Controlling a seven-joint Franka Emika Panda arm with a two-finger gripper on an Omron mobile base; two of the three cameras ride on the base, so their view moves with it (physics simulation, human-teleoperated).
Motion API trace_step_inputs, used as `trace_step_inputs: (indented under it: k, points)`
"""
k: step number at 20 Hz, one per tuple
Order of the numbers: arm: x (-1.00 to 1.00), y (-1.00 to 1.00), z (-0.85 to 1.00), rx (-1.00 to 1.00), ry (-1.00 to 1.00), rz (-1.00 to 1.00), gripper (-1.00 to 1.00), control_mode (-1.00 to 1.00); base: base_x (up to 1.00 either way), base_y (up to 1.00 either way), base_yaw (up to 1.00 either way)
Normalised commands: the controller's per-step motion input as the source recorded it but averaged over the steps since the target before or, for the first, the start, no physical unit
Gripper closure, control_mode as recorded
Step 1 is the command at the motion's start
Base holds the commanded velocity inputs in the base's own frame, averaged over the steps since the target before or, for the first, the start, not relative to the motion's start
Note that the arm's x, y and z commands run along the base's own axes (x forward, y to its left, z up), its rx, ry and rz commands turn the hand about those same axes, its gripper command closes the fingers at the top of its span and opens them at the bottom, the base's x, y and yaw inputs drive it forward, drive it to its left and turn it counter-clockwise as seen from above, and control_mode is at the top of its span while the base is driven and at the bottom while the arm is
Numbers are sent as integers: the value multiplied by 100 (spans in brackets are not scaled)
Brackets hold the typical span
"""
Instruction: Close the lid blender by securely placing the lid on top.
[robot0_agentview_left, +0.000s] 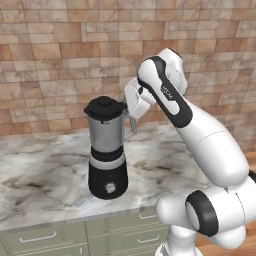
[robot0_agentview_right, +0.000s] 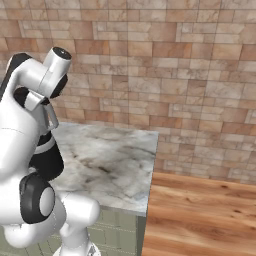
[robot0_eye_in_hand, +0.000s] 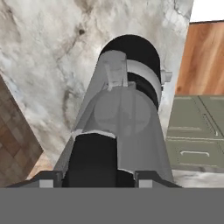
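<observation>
The blender (robot0_agentview_left: 107, 150) stands upright on the marble counter, with a black base, a silver band, a front knob and a grey translucent jar with a side handle. The black lid (robot0_agentview_left: 105, 107) rests on top of the jar. My gripper (robot0_agentview_left: 121, 106) reaches in from the right at lid height. In the hand view I look down along the jar (robot0_eye_in_hand: 127, 118) to the base (robot0_eye_in_hand: 131, 50). There the lid (robot0_eye_in_hand: 94, 157) lies between my two finger tips, and the gripper (robot0_eye_in_hand: 97, 177) is open around it.
The marble counter (robot0_agentview_left: 45, 175) runs left and forward of the blender and ends at a right edge (robot0_agentview_right: 150, 170) above wooden floor (robot0_agentview_right: 200, 215). A brick wall (robot0_agentview_left: 60, 60) backs the counter. Grey-green drawers (robot0_agentview_left: 115, 235) sit below its front.
</observation>
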Motion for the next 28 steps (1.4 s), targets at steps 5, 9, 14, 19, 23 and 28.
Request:
trace_step_inputs:
  k: [5,9,14,19,23,28]
  points:
    - [0,24,0,-2,2,8,-100,-100,0,0,0]
    - [-4,7,0,-2,0,4,-100,-100,0,0,0]
    - [-5,-3,0,0,0,0,-100,-100,0,0,0]
    - [-4,-16,10,0,-3,0,-100,-100,0,0,0]
    - [-36,-21,45,0,-13,0,-100,-100,0,0,0]
    - [-50,-23,47,0,-12,0,-100,-100,0,0,0]
